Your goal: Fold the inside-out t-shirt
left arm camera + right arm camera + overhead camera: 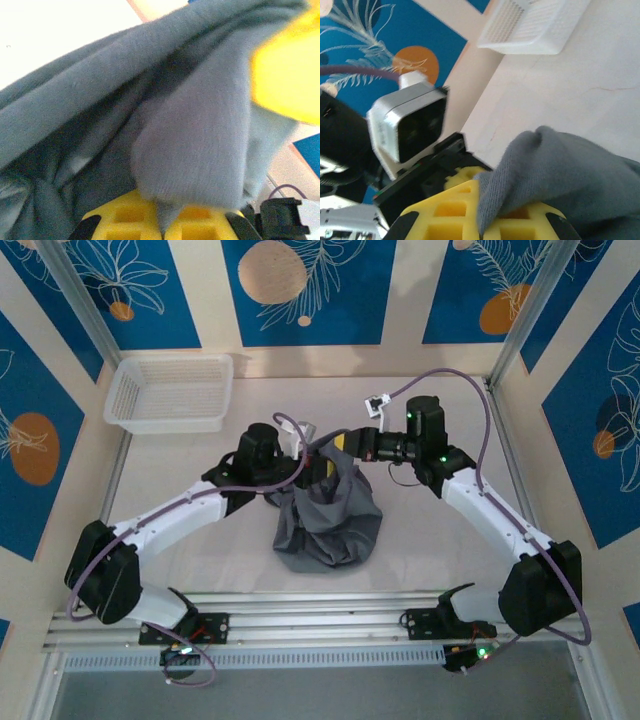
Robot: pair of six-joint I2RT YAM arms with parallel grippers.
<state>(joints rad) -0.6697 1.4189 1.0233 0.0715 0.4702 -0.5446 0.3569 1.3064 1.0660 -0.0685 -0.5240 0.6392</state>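
The dark grey inside-out t-shirt (330,525) hangs in a bunched heap at the middle of the table, its top lifted and its lower part resting on the surface. Both grippers meet at that raised top. My left gripper (312,458) comes in from the left and is shut on a fold of the fabric (190,140), which is pinched between its yellow fingers (125,215). My right gripper (338,448) comes in from the right, almost touching the left one. It is shut on another fold of the shirt (570,170), squeezed between its yellow fingers (450,215).
A white mesh basket (170,392) stands at the back left of the table; it is also in the right wrist view (535,25). The left wrist's camera housing (410,125) sits very close to the right gripper. Metal rails (320,625) run along the near edge.
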